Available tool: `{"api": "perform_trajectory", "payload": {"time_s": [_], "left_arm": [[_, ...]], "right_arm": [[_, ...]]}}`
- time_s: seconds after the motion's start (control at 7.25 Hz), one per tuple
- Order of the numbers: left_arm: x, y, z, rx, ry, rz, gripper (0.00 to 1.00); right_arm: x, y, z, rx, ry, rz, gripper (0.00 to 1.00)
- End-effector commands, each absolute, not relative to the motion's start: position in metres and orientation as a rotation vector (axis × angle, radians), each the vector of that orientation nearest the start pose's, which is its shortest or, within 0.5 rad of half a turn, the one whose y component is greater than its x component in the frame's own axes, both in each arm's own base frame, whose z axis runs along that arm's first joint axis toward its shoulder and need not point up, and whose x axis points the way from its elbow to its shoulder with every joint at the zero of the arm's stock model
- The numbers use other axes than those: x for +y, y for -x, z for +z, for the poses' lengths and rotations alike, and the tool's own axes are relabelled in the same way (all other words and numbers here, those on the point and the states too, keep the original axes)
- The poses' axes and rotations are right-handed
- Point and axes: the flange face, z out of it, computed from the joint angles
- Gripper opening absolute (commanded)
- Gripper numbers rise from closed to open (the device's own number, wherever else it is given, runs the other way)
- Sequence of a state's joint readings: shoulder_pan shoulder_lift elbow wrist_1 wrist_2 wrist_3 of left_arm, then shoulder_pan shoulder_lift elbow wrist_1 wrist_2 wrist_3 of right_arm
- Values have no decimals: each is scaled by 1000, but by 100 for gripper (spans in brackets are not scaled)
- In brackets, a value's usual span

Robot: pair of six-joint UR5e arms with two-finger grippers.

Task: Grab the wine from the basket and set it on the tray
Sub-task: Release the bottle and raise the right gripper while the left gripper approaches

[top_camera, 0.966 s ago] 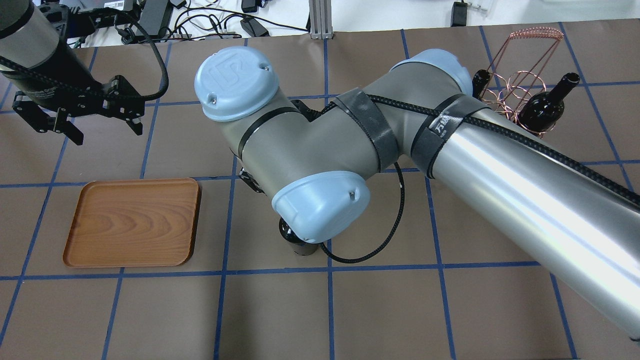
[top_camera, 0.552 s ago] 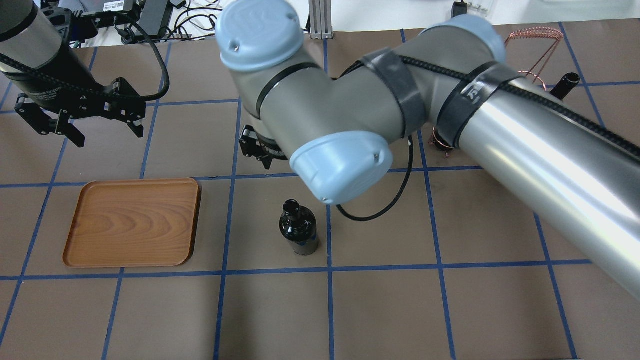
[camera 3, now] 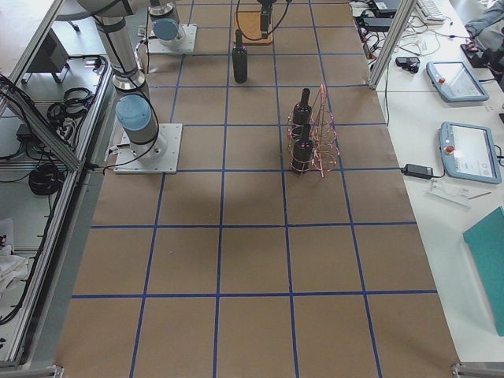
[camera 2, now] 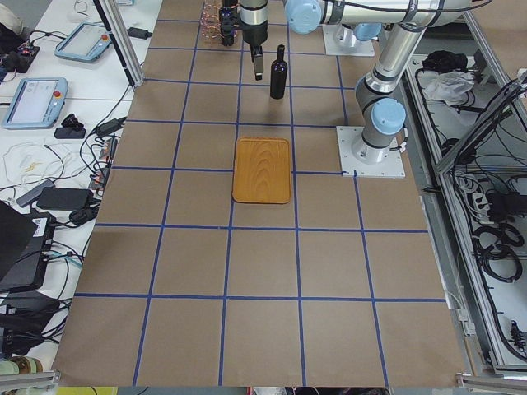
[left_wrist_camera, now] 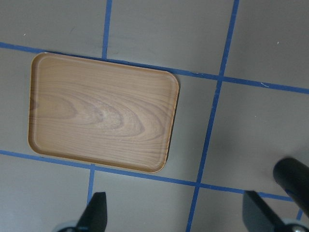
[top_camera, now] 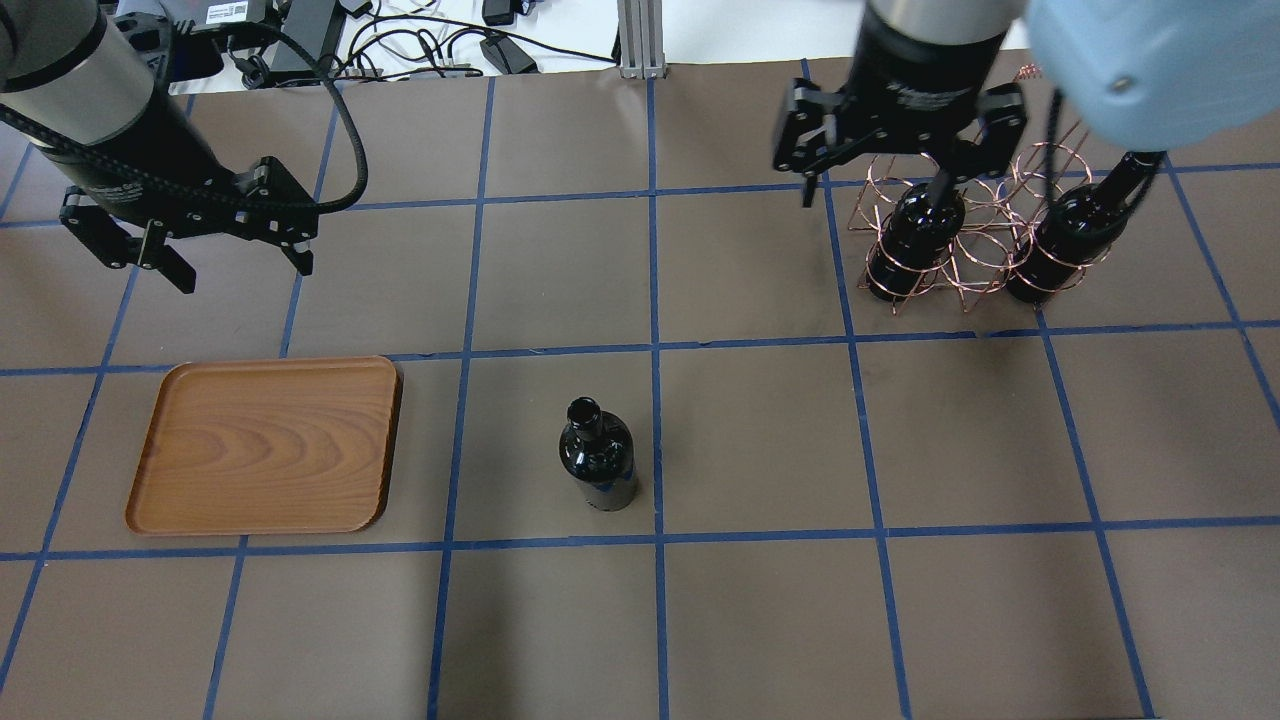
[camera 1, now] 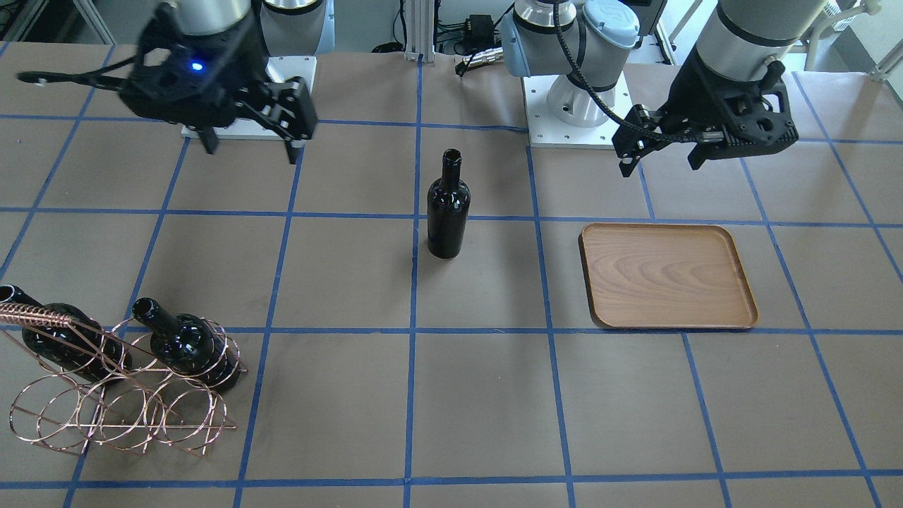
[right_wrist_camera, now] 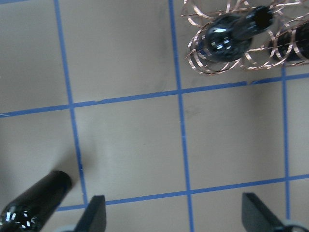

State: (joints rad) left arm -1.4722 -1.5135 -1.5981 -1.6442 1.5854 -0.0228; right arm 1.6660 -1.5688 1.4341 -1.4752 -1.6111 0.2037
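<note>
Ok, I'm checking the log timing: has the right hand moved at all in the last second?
Yes. The right hand has swung from the standing bottle toward the table's far right, and is now short of the wire basket.

table (top_camera: 760, 620): brown, blue grid | tray (top_camera: 265, 445) | wine (top_camera: 598, 462), upright | basket (camera 1: 123, 418)

A robotics lab: two robot arms (camera 2: 385, 78) bolted to a table (camera 2: 263, 329) papered brown with a blue tape grid, control tablets (camera 3: 455, 80) and cables (camera 2: 103, 132) on white benches (camera 3: 425, 134) alongside.
</note>
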Motion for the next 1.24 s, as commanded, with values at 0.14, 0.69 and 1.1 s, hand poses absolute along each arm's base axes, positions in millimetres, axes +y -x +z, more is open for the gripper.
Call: {"api": "perform_trajectory", "payload": {"time_s": [0.14,0.69,1.1], "left_arm": [[-450,185,489,3138,-23,80,100],[-436,271,461,3147,-184,99,99],[-424,299,402,3159,-201,184,97]], "right_arm": [[-451,-129,556,3270,-175,-49,100],[-487,-141,549,3155,-119,-280,100],[-485,-164,542,3166,57,-264,100]]}}
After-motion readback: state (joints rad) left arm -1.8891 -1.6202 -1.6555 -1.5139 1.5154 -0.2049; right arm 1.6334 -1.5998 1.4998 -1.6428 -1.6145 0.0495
